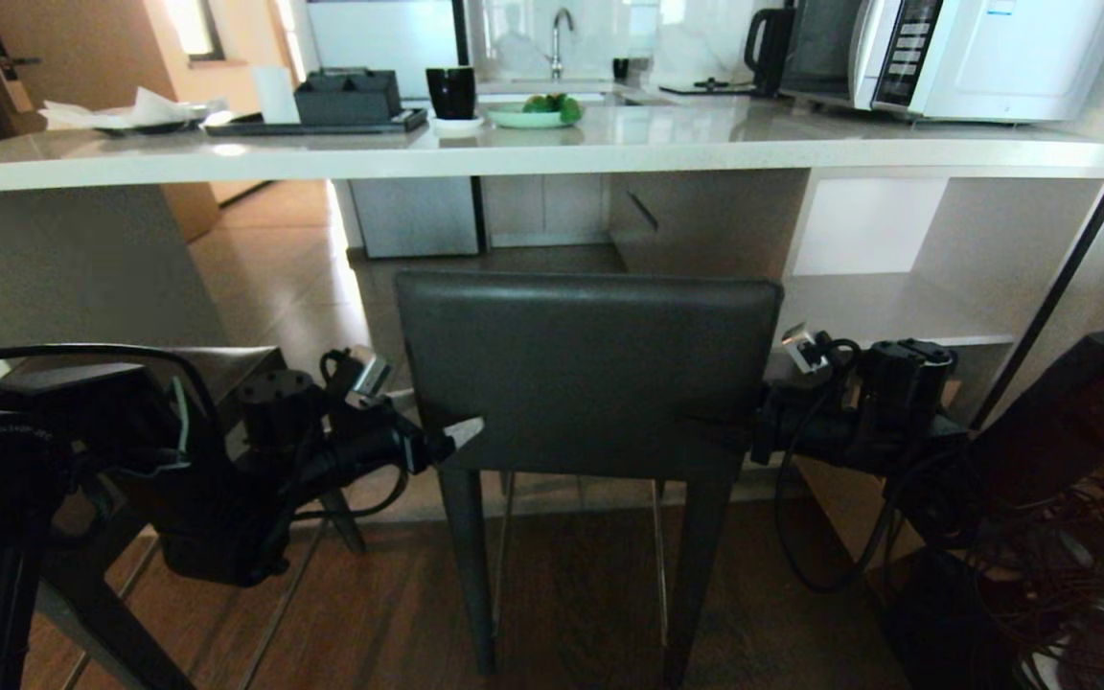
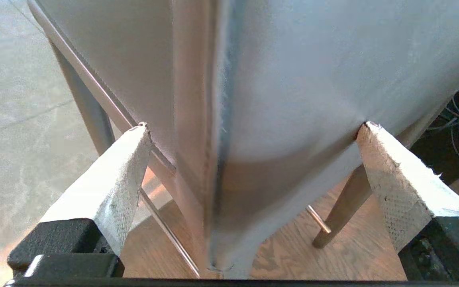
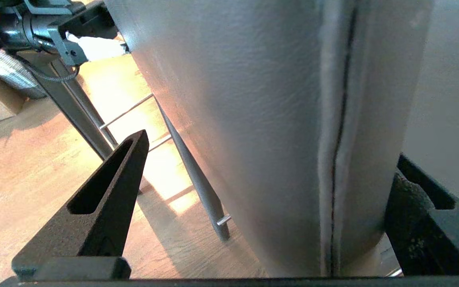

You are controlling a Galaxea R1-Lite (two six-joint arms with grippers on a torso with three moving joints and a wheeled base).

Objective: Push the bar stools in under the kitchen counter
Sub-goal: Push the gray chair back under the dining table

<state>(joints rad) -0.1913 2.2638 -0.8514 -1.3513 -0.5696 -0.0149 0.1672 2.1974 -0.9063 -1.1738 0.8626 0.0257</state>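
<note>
One bar stool (image 1: 590, 374) stands in the middle, its dark grey backrest facing me, in front of the kitchen counter (image 1: 609, 144). My left gripper (image 1: 461, 436) is at the backrest's left edge. In the left wrist view this gripper (image 2: 255, 124) is open, its white-taped fingers (image 2: 110, 187) straddling the edge. My right gripper (image 1: 765, 422) is at the right edge, one tip in front of the backrest and the other behind it. In the right wrist view it (image 3: 271, 145) is open, with black fingers (image 3: 106, 191) on either side of the backrest seam. A second stool (image 1: 226, 364) shows partly behind my left arm.
On the counter stand a black tray with a box (image 1: 341, 101), a black cup (image 1: 451, 91), a green bowl (image 1: 533, 113), a kettle (image 1: 768, 43) and a microwave (image 1: 954, 53). Open white shelves (image 1: 887, 287) fill the counter's right end. Dark equipment and cables (image 1: 1079, 479) crowd the right. The floor is wood.
</note>
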